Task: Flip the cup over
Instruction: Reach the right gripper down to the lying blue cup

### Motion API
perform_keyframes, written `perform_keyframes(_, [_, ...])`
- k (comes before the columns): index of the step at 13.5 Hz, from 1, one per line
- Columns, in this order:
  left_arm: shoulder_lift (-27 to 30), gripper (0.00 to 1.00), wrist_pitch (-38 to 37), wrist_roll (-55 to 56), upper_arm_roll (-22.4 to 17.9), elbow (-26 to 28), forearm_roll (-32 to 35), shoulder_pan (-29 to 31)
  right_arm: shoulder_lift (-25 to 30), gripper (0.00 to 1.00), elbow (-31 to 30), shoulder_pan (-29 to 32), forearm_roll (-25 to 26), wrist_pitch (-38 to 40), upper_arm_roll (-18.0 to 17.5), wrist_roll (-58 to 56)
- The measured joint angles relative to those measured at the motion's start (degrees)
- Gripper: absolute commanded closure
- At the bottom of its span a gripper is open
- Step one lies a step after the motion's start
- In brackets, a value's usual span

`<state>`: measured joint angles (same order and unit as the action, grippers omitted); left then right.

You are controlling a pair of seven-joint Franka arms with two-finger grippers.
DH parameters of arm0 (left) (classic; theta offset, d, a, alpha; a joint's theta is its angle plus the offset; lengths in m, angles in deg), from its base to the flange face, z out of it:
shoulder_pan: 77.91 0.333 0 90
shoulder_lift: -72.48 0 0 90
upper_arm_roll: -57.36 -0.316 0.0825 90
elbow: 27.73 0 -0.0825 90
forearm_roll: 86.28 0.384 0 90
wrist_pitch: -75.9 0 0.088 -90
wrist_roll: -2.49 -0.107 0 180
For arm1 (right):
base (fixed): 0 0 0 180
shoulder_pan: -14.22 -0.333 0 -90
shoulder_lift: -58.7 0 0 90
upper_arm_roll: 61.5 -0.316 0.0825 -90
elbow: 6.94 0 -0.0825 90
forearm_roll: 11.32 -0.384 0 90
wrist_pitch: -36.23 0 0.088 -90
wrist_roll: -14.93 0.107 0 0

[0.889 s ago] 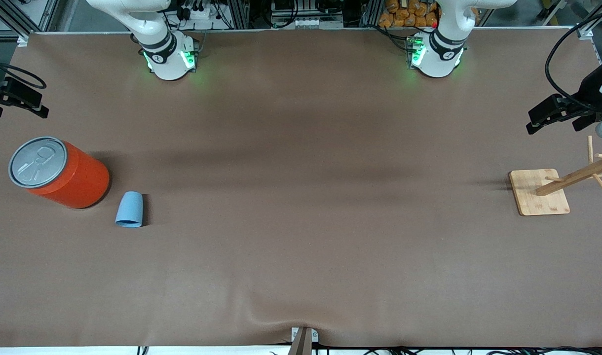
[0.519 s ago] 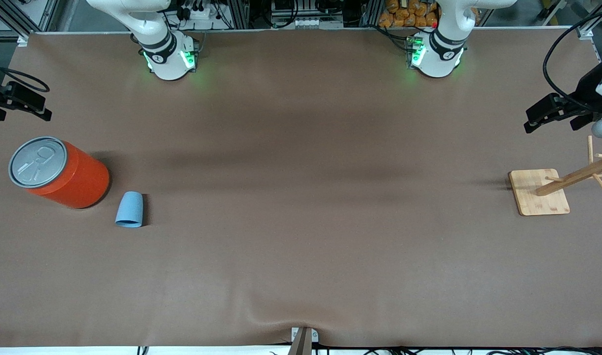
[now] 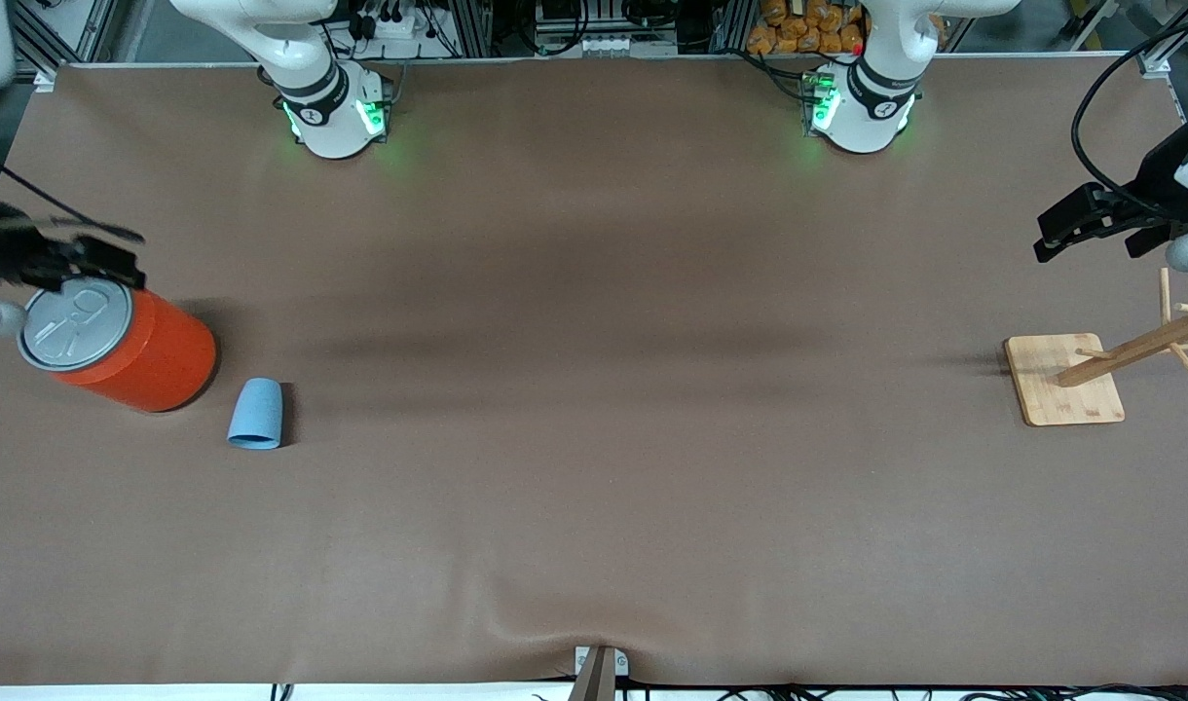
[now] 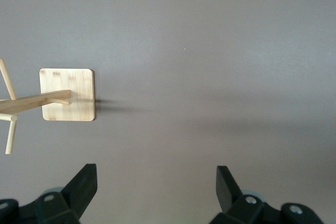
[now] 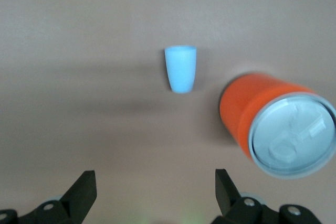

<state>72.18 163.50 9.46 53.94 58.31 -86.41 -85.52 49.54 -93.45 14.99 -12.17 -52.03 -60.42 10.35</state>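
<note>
The light-blue cup (image 3: 255,414) lies on its side on the brown table, wider end toward the front camera, beside the orange can. It also shows in the right wrist view (image 5: 181,68). My right gripper (image 3: 115,257) is open and empty, up in the air over the can's lid edge; its jaws stand wide apart in the right wrist view (image 5: 156,192). My left gripper (image 3: 1048,239) is open and empty, up over the left arm's end of the table by the wooden rack; the left wrist view shows it (image 4: 156,187) over bare table.
A big orange can (image 3: 136,350) with a grey pull-tab lid stands beside the cup at the right arm's end; it shows in the right wrist view (image 5: 273,124). A wooden peg rack on a square base (image 3: 1061,380) stands at the left arm's end (image 4: 68,102).
My right gripper has moved in from the table's edge to over the can's lid. The left gripper has barely shifted. The cup and can have not moved.
</note>
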Motion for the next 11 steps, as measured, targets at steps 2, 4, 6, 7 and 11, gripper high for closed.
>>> perform_keyframes(2, [0.0,0.00,0.0,0.0,0.0,0.0,0.0,0.0,-1.4,0.00,-4.4,-0.4,0.0,-5.9,0.0,-1.3])
perform_keyframes(4, [0.0,0.00,0.0,0.0,0.0,0.0,0.0,0.0,-1.9,0.00,-9.2,-1.0,0.0,-10.5,0.0,-1.5])
perform_keyframes(6, [0.0,0.00,0.0,0.0,0.0,0.0,0.0,0.0,-2.1,0.00,-15.7,-1.4,0.0,-17.3,0.0,-1.5])
perform_keyframes(7, [0.0,0.00,0.0,0.0,0.0,-0.1,0.0,0.0,-2.3,0.00,-19.4,-1.4,0.1,-21.3,0.0,-1.5])
perform_keyframes(11, [0.0,0.00,0.0,0.0,0.0,-0.1,0.0,0.0,-4.2,0.00,-30.8,-1.3,0.5,-36.1,0.3,-1.6])
